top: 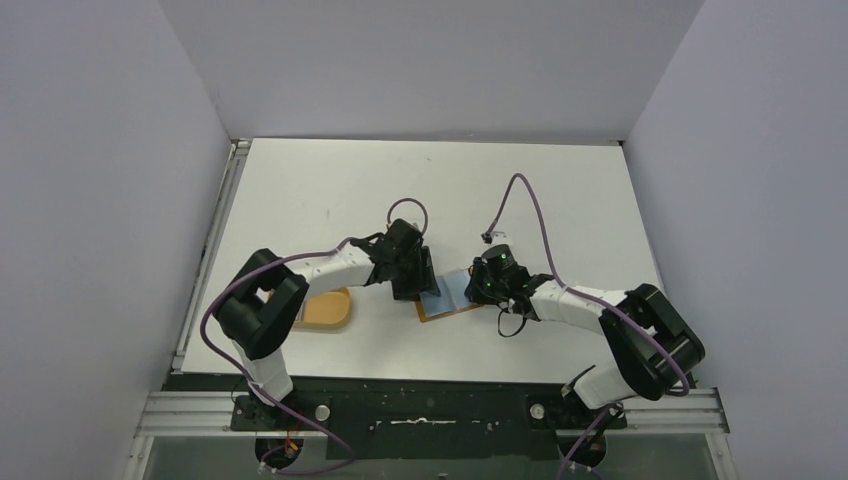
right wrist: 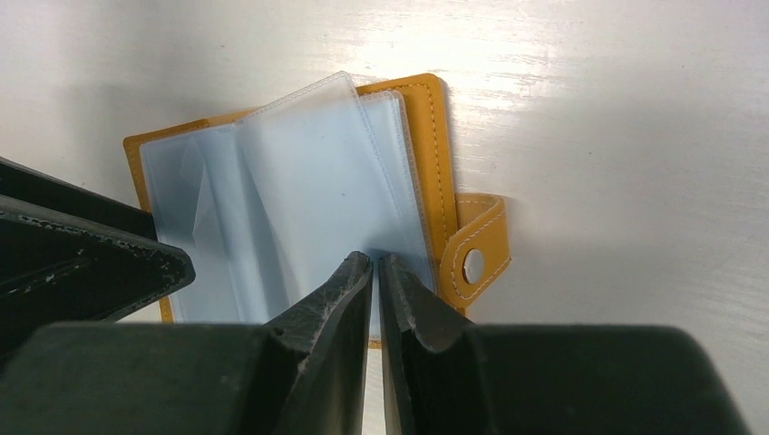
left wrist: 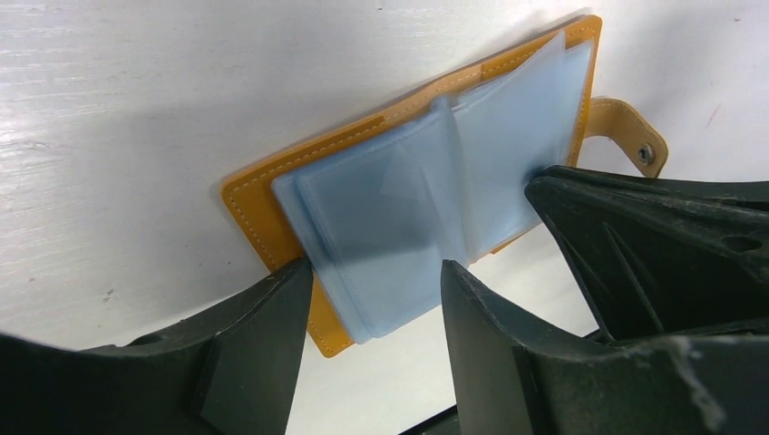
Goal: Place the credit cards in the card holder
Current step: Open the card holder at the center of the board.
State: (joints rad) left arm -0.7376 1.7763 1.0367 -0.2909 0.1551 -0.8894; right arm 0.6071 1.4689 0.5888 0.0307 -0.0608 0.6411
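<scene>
As I look from the top camera, I count one card holder, lying open on the table between the two claws, and one orange tray to its left, partly hidden by the left arm. The holder has several clear sleeves and one closure tab pointing to the right side. I cannot tell if any card sits inside the sleeves. Much bare table is behind the holder; the tray is close to the left edge. Both arms bend inward, with the wrists facing each other. The left gripper is about half open across the near corner of the sleeves. The right gripper is almost closed at a sleeve edge; if it really pinches the sleeve I cannot tell.
</scene>
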